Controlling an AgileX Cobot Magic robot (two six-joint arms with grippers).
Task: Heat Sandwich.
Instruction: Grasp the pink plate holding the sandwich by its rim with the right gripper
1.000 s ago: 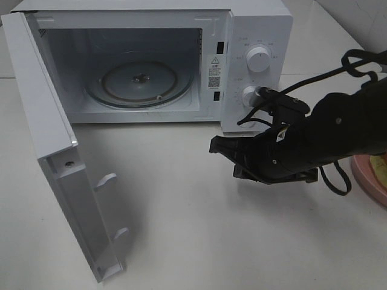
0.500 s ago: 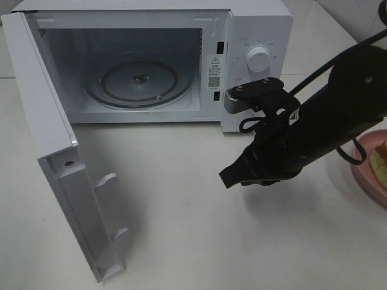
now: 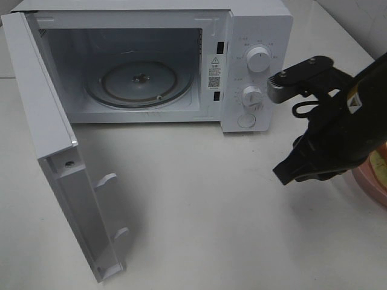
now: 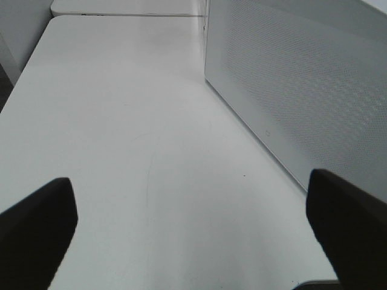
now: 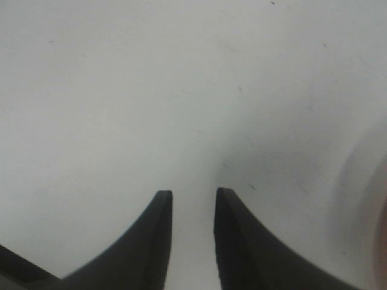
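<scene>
The white microwave (image 3: 257, 27) stands at the back with its door (image 3: 57, 157) swung wide to the left and the glass turntable (image 3: 142, 81) bare. My right gripper (image 3: 289, 171) hangs over the table right of the microwave, beside the pink plate (image 3: 366, 181). In the right wrist view its fingers (image 5: 154, 235) stand a narrow gap apart with nothing between them, so the right gripper (image 5: 192, 202) is open. The arm covers most of the plate, and only a yellowish sliver of the sandwich (image 3: 381, 162) shows. My left gripper (image 4: 193, 235) is wide open over bare table.
The outer face of the microwave's open door rises close beside the left gripper. Two knobs (image 3: 259, 60) and a round button sit on the control panel. The open door's lower corner (image 3: 112, 269) reaches near the table's front.
My right arm has swung right, from in front of the microwave's control panel towards the plate, uncovering the lower knob. Its fingers have parted slightly. The left arm has not moved.
</scene>
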